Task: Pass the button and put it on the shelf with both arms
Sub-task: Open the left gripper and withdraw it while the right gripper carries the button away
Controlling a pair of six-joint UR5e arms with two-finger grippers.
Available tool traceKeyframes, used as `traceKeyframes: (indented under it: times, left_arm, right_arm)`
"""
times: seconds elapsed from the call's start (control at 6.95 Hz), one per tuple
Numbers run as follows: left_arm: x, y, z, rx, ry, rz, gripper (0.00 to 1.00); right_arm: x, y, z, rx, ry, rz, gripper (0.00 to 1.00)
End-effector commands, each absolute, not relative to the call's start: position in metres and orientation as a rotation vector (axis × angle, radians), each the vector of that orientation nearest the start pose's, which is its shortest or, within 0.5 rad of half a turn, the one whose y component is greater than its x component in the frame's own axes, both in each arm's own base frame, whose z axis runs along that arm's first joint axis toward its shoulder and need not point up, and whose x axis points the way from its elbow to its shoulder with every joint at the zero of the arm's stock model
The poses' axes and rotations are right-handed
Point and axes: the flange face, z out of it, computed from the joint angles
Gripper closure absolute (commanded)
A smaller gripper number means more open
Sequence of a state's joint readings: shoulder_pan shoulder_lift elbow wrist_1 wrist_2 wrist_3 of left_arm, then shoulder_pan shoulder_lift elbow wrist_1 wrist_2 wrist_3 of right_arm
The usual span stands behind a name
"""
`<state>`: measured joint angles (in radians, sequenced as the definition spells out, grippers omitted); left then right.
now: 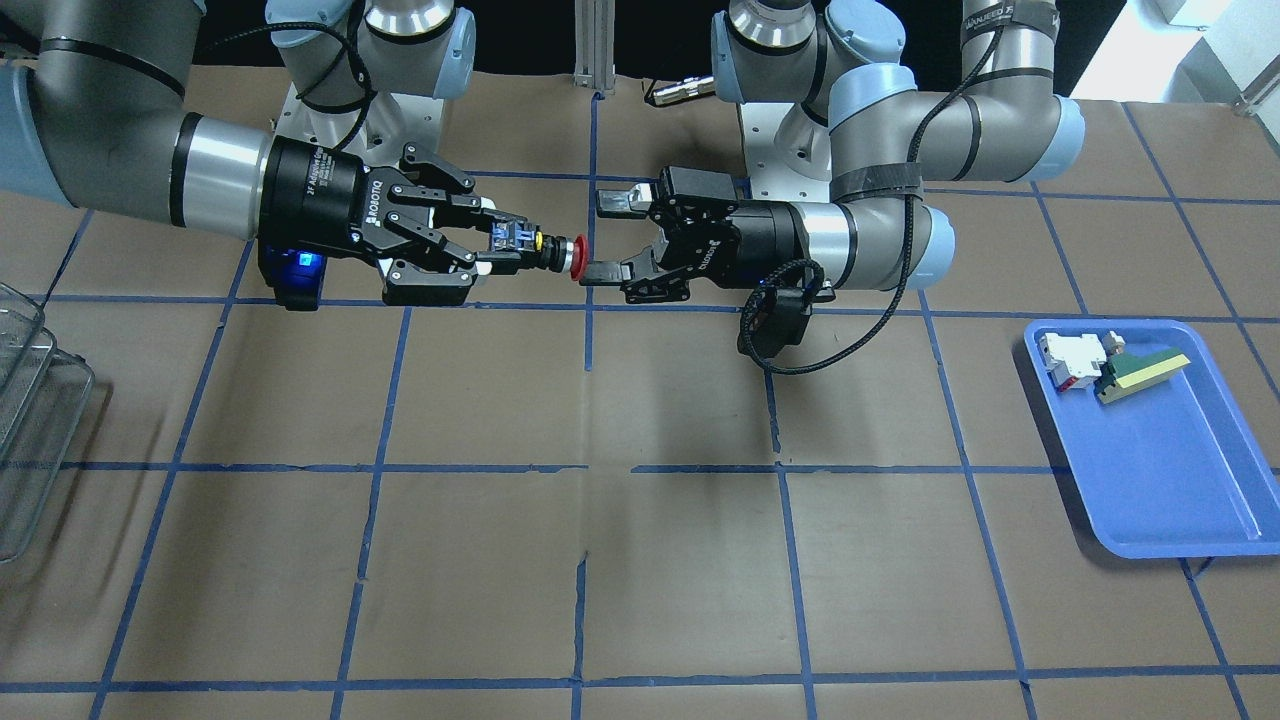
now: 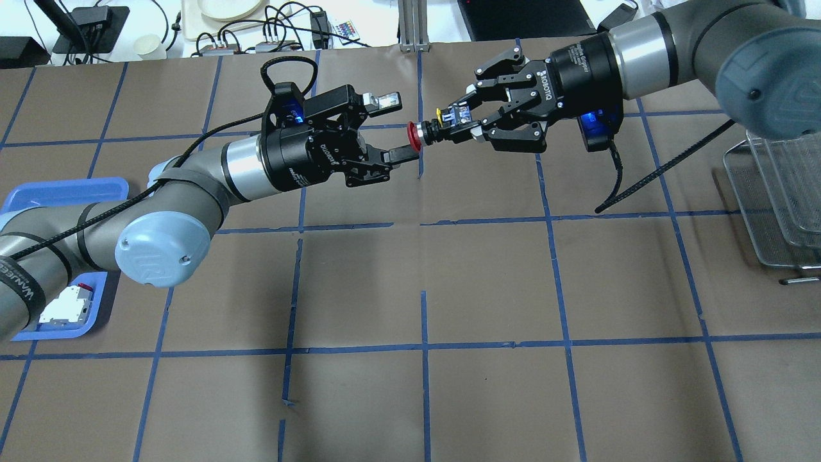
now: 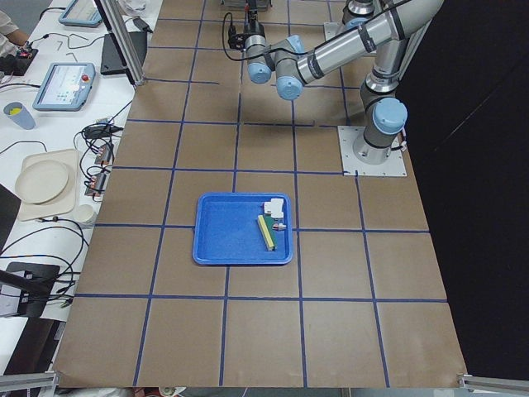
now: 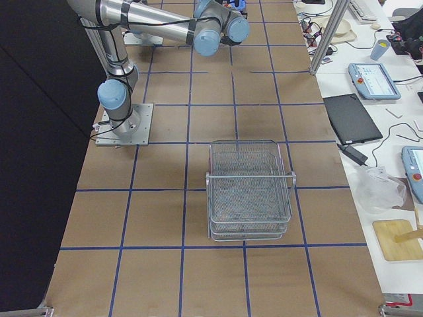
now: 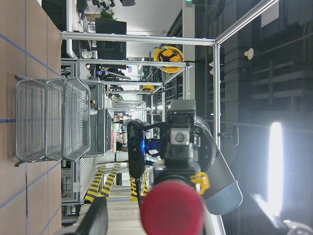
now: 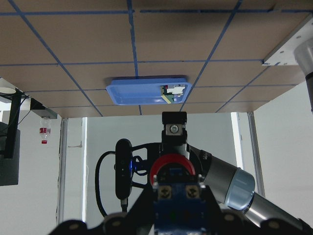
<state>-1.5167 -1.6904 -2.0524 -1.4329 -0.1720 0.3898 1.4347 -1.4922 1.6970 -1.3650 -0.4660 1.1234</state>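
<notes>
The button (image 1: 560, 252) is held in the air over the table's middle, with its red cap (image 2: 415, 136) pointing at my left gripper. My right gripper (image 1: 500, 242) is shut on the button's clear bluish block (image 2: 457, 117). My left gripper (image 1: 597, 236) faces it with its jaws wide open. One finger (image 2: 401, 154) lies right beside the red cap and the other finger (image 2: 383, 101) stands well apart from it. The cap fills the bottom of the left wrist view (image 5: 172, 208). The shelf (image 4: 250, 191) stands at the robot's right end of the table (image 2: 776, 192).
A flat blue tray (image 1: 1150, 470) at the robot's left end holds a white-and-red block (image 1: 1070, 360) and a green-and-yellow wedge (image 1: 1140, 372). Both arms stretch high over the far middle of the taped brown table (image 1: 600, 560).
</notes>
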Motion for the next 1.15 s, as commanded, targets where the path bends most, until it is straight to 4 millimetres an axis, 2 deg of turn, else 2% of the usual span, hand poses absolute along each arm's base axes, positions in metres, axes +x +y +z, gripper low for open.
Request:
traceKeyframes:
  times: [0.0, 0.14, 0.29, 0.43, 0.58, 0.72, 0.86, 1.01]
  left_arm:
    - [-0.147, -0.499, 0.331, 0.175, -1.657, 0.047, 0.0]
    - [-0.096, -0.51, 0.325, 0.227, -1.76, 0.088, 0.0]
    - [-0.065, -0.518, 0.318, 0.252, -1.853, 0.098, 0.0]
    - [-0.028, -0.525, 0.321, 0.249, -2.037, 0.096, 0.0]
    - [-0.001, -0.534, 0.335, 0.21, -2.266, 0.079, 0.0]
    - [0.013, -0.54, 0.355, 0.185, -2.509, 0.041, 0.0]
    - [0.005, -0.543, 0.373, 0.14, -2.731, -0.003, 0.0]
    - [-0.018, -0.541, 0.4, 0.013, -2.954, -0.01, 0.0]
  right_arm:
    - [0.11, -0.527, 0.447, 1.543, 1.669, 0.872, 1.0]
    - [0.1, -0.533, 0.47, 1.551, 1.672, 0.839, 1.0]
    - [0.085, -0.538, 0.488, 1.551, 1.694, 0.773, 1.0]
    - [0.062, -0.536, 0.49, 1.435, 1.943, 0.602, 1.0]
    - [0.037, -0.531, 0.484, 1.268, 2.267, 0.454, 1.0]
    - [0.015, -0.528, 0.482, 1.121, 2.471, 0.37, 1.0]
    - [-0.02, -0.527, 0.491, 0.97, 2.629, 0.283, 1.0]
    - [-0.049, -0.525, 0.496, 0.821, 2.783, 0.241, 1.0]
